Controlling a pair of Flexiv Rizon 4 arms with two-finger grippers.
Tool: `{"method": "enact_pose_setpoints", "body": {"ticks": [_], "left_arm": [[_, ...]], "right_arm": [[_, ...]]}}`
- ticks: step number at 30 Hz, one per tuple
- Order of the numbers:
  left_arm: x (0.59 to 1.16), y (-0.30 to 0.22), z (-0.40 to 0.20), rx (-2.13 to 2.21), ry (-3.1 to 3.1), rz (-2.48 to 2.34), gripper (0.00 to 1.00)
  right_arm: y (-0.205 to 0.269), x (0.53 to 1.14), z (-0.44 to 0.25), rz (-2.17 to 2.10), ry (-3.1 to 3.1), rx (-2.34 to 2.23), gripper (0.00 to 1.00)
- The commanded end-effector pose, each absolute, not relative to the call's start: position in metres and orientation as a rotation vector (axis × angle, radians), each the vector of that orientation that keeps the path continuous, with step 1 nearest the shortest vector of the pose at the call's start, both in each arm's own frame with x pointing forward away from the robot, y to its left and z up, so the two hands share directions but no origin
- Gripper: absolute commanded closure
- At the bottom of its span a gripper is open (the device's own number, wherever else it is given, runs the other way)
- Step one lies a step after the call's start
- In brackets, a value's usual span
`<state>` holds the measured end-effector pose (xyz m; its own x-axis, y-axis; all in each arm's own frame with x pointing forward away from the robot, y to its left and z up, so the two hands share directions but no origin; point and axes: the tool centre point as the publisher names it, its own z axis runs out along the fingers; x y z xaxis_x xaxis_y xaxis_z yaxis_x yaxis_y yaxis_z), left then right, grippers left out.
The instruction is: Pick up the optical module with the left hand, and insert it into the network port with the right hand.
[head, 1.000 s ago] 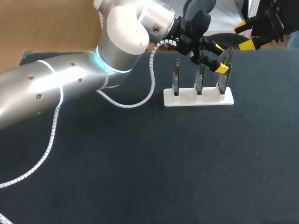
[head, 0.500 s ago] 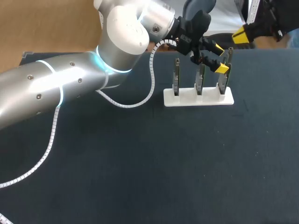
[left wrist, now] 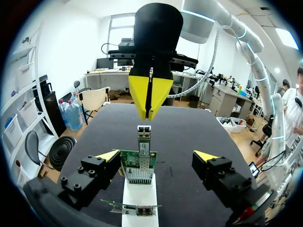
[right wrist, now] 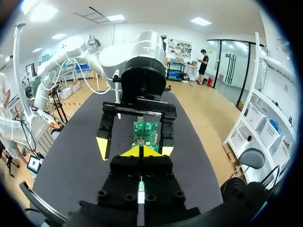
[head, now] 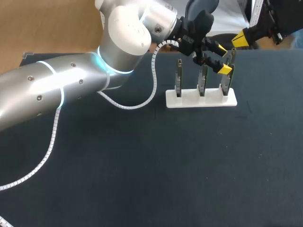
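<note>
Your left gripper [head: 223,59] hangs released, its fingers either side of the module [left wrist: 143,141] standing upright atop the green board [left wrist: 137,171] at the right end of the white stand [head: 189,100], while your right gripper [head: 240,39], tips pinched together, hovers beyond at the far right.

On our table [head: 142,165], toward its far right, sits a stand [head: 201,100] with three boards [head: 202,80] upright in a row in it. Our left gripper [head: 223,58] straddles the row near its right end, one finger behind, one before. Our right gripper [head: 239,40] hangs behind the stand, to its right.
</note>
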<state>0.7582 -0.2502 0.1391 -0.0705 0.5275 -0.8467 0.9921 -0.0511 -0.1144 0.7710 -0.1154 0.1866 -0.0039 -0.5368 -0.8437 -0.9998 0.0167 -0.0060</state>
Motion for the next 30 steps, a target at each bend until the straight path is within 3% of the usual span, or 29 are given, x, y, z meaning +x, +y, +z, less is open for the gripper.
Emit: {"method": "enact_pose_setpoints", "body": {"ticks": [1,30], "left_arm": [[0.759,-0.251,0.14,1.63,1.65,-1.03,0.0],[0.759,-0.251,0.14,1.63,1.65,-1.03,0.0]], "right_arm": [[-0.114,0.775,0.182,0.883,1.626,-1.598,1.0],[-0.114,0.766,0.145,0.966,1.734,-1.585,1.0]]}}
